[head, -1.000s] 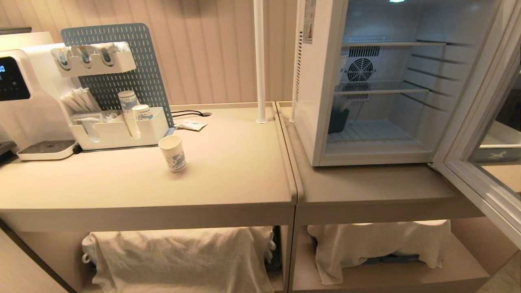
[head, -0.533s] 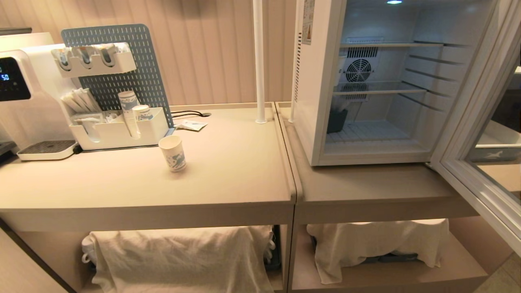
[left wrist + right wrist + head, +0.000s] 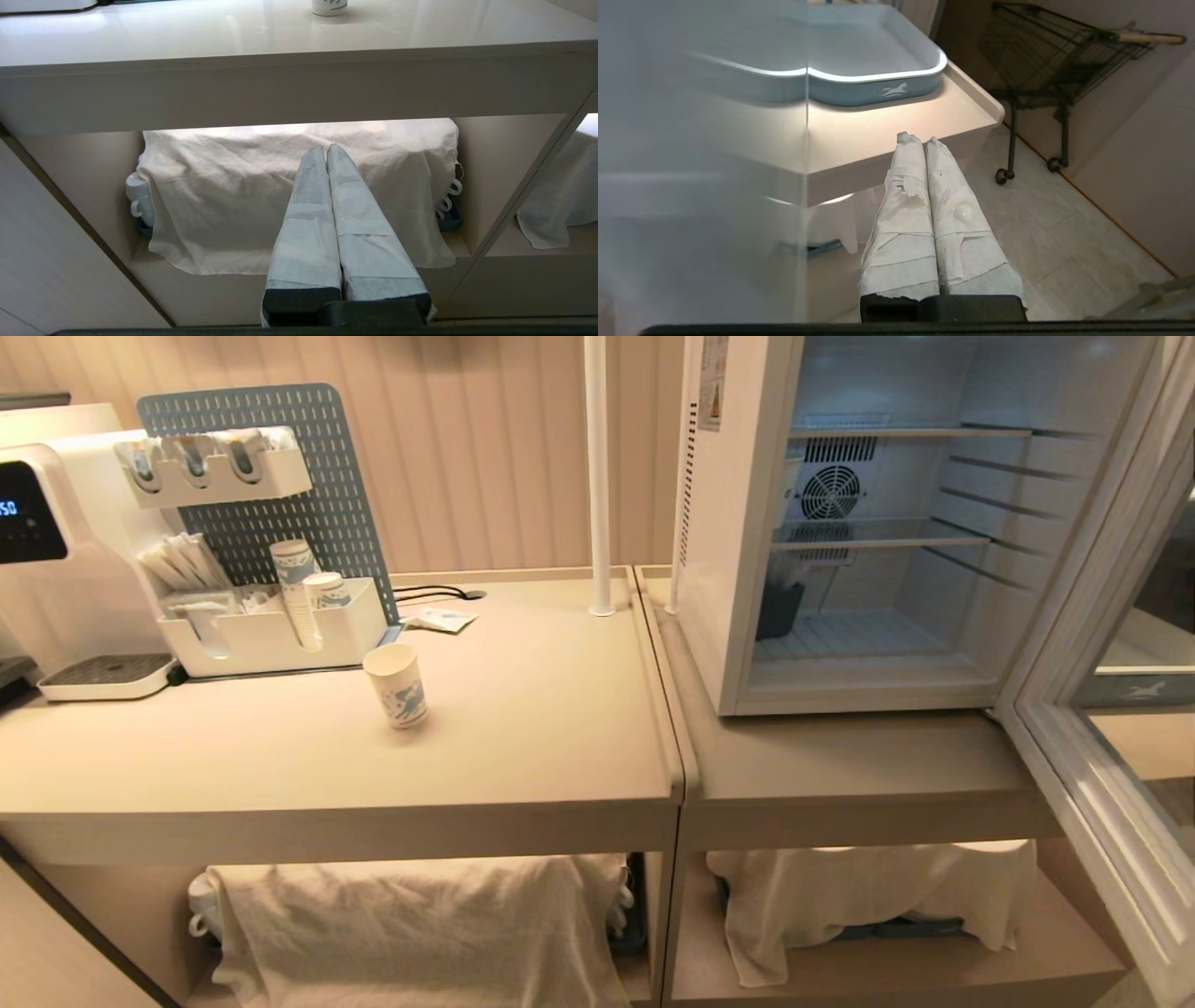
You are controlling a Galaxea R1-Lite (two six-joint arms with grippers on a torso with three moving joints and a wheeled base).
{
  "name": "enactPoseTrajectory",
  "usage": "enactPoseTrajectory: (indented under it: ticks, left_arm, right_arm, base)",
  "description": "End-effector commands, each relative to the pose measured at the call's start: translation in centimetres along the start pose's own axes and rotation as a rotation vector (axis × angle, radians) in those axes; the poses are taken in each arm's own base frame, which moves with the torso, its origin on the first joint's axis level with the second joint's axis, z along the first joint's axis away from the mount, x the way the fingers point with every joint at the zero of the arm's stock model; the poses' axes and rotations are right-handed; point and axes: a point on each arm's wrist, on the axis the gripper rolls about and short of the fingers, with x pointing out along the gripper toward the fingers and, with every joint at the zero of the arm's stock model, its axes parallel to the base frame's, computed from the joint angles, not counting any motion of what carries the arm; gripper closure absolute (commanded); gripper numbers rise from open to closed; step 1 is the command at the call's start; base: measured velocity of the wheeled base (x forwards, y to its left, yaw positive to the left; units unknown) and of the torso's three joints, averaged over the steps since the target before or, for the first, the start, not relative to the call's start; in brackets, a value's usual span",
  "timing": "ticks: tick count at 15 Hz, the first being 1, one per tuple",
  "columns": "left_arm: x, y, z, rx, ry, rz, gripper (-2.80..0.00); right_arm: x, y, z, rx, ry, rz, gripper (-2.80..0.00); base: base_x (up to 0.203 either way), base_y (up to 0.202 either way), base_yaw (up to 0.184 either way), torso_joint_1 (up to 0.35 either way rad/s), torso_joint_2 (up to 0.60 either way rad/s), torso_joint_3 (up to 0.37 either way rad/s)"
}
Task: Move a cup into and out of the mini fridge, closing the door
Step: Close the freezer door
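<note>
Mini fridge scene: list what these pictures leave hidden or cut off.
- Mini fridge: top cut off by the head view's upper edge.
- Door: outer side runs past the head view's right edge.
- Lower shelves: contents covered by white cloths.
- Cup: only its base shows in the left wrist view.
- Both grippers: outside the head view.

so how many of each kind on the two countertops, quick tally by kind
loose paper cup: 1
stacks of nested cups: 2
mini fridge: 1
drink machine: 1
white organiser: 1
flat packet: 1
total: 7
</note>
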Motion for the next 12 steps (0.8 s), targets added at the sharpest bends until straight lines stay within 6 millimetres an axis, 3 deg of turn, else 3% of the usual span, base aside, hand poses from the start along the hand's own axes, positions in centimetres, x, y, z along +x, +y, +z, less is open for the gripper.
enactPoseTrajectory:
  ticks: [1, 7, 12]
  left_arm:
    - [0.0, 0.0, 0.0, 0.001, 0.0, 0.002, 0.0]
    - [0.0, 0.0, 0.0, 0.001, 0.0, 0.002, 0.0]
    - [0.0, 0.0, 0.0, 0.001, 0.0, 0.002, 0.0]
  right_arm:
    - [0.0, 0.1, 0.0, 0.017, -0.006, 0.031, 0.0]
    - [0.1, 0.4, -0.3, 0.044, 0.006, 0.098, 0.0]
    - [2.8, 2.1, -0.3, 0.097, 0.063, 0.266, 0.0]
  base:
    - [0.0, 0.0, 0.0, 0.0, 0.0, 0.0]
    - [0.0, 0.0, 0.0, 0.0, 0.0, 0.0]
    - [0.0, 0.0, 0.0, 0.0, 0.0, 0.0]
